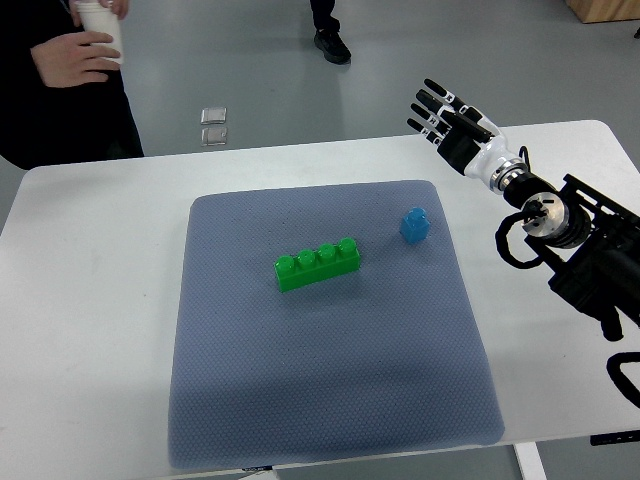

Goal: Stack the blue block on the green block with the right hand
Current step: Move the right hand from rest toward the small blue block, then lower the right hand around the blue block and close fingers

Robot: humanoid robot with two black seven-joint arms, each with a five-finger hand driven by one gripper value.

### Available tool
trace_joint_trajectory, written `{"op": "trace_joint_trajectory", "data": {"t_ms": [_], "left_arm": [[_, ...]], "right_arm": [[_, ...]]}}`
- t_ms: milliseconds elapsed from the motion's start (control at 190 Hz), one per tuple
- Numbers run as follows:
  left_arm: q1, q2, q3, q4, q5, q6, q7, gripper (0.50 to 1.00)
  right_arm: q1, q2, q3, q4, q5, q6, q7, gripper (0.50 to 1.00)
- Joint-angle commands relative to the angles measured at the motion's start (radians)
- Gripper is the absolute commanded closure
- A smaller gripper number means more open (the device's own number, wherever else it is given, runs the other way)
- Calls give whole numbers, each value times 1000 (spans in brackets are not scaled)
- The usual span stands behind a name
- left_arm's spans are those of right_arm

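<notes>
Hovering empty with fingers spread, right hand (pixel 445 118) at two o'clock over the table's far edge — blue block (pixel 415 225) lying toward its seven o'clock on the mat, green block (pixel 318 264) stretched eight-to-two just beyond.

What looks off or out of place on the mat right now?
Nothing stands out. The green block lies slightly askew on the mat, the blue block stands apart to its right, and the right hand is open.

No readable text, label or number shows anywhere; any small print may be blurred.
</notes>
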Motion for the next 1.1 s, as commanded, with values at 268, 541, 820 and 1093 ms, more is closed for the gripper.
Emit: {"op": "trace_joint_trajectory", "data": {"t_ms": [268,541,820,1093], "left_arm": [[0,0,-1,0,0,0,0,500],[0,0,-1,-5,0,0,0,500],[0,0,-1,-9,0,0,0,500],[-2,0,-1,-12,0,-1,0,500]], "right_arm": [[5,-3,-2,-1,-12,3,-2,572],[23,-24,-3,10,-331,115,-14,572],[141,-181,-161,170,-880,239,-15,572],[305,-317,-433,354,-1154,305,-14,572]]}}
